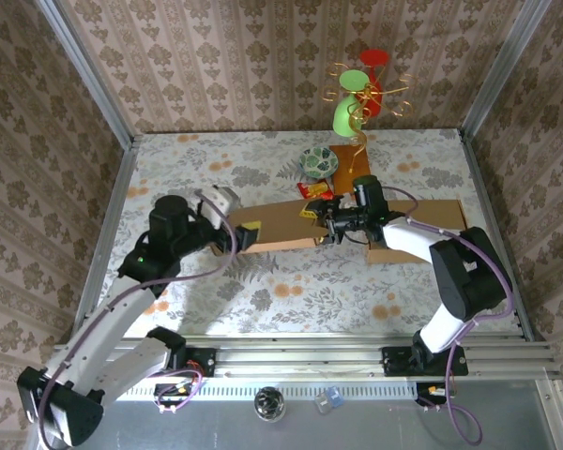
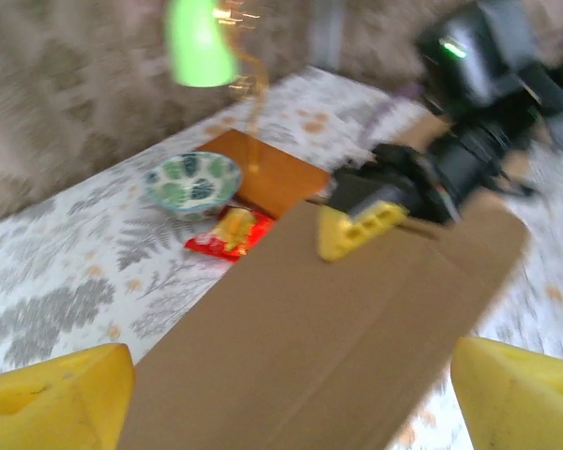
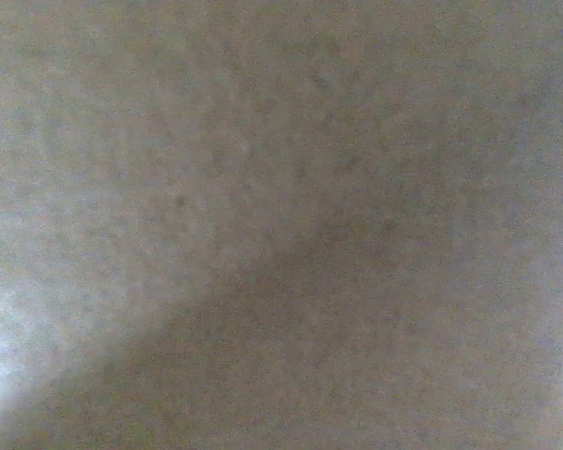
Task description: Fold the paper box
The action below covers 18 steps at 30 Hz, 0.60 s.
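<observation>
**While the carton takes shape: folding well under way**

With both arms at the workpiece, the paper box [image 1: 277, 225] reads as a raised brown box with depth at the middle of the table [image 1: 216, 281], long axis left to right. From the left wrist camera its crease lines run along a flat panel [image 2: 357, 328]; from the top camera its front side wall shows. Judgement: later stage, with the walls already up.

Left gripper [image 1: 247, 234] sits at the box's left end. Its yellow fingers [image 2: 56, 403] are at the two bottom corners of its own view, spread wide, nothing clamped. Whether either pad touches the board I cannot tell.

Right gripper [image 1: 321, 228] is at the box's right end. One yellow finger [image 2: 361, 230] rests on top of the far panel edge; its partner is hidden, so pinching or merely pressing: cannot tell.

Hard to make out:
- Right wrist camera gives only a blurred grey-brown surface [image 3: 281, 225], probably cardboard at close range.
- Left wrist picture is motion-blurred.
- The box's right portion is partly covered by the right arm.

Behind the box: bowl [image 1: 319, 161], red packet [image 1: 314, 190], wooden board [image 1: 349, 155] carrying a wire ornament [image 1: 357, 98]. All stand clear of the box except the packet, just beside its rear edge.
</observation>
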{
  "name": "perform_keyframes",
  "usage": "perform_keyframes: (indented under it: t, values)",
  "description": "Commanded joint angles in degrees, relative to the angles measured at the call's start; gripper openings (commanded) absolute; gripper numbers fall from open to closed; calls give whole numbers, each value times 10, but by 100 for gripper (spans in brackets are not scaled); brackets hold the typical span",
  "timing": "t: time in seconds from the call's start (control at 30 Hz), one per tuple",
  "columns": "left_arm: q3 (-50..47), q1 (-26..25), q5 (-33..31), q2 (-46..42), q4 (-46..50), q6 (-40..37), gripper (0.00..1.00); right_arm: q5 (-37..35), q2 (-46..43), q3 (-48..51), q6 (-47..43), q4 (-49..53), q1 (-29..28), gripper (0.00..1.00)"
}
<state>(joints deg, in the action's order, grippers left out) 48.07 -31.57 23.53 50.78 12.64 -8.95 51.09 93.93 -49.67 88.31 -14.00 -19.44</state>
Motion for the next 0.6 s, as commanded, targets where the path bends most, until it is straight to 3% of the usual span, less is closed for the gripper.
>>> perform_keyframes:
  t: [0.0, 0.2, 0.57]
  values:
    - [66, -52, 13, 8, 170, -203, 90, 45, -32, 5, 26, 113, 10, 48]
    - [129, -124, -61, 68, 334, -332, 94, 81, -40, -3, 34, 208, 26, 49]
    - [108, -135, -100, 121, 335, -364, 97, 109, -16, -10, 73, 264, 36, 48]
